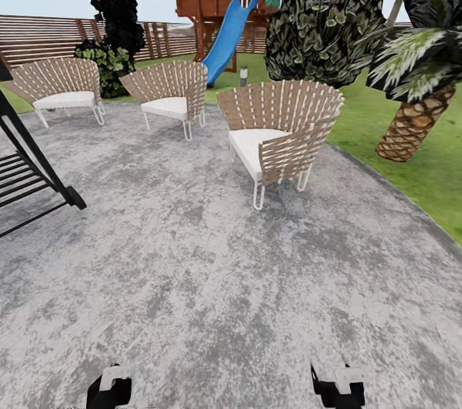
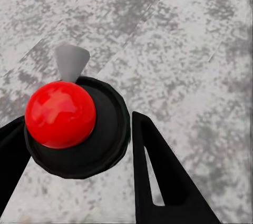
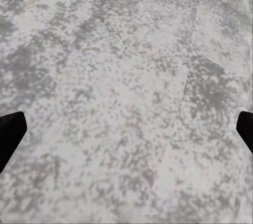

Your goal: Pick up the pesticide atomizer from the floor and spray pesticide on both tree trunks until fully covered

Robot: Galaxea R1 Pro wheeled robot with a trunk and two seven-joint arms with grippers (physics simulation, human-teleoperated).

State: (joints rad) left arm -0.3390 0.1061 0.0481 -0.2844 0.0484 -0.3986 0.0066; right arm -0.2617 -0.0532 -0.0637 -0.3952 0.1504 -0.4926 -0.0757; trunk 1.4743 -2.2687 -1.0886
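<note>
The pesticide atomizer (image 2: 108,129) shows from above in the left wrist view: a black round body with a glossy red ball on top and a grey nozzle. My left gripper (image 2: 79,121) is shut on it, one black finger on each side, above grey paving. In the head view the left gripper (image 1: 109,390) and the right gripper (image 1: 337,390) sit low at the near edge. The right gripper (image 3: 126,129) is open, fingertips far apart over bare stone. A crown of green-and-white leaves (image 1: 321,18) stands back right with its tree trunk hidden.
I am on a mottled grey stone patio (image 1: 212,281). Three woven chairs stand ahead (image 1: 279,127), (image 1: 170,95), (image 1: 61,85). A black frame (image 1: 32,172) is on the left. A scaly palm (image 1: 414,124), lawn (image 1: 378,120), blue slide (image 1: 228,37) and slat fence (image 1: 38,37) lie beyond.
</note>
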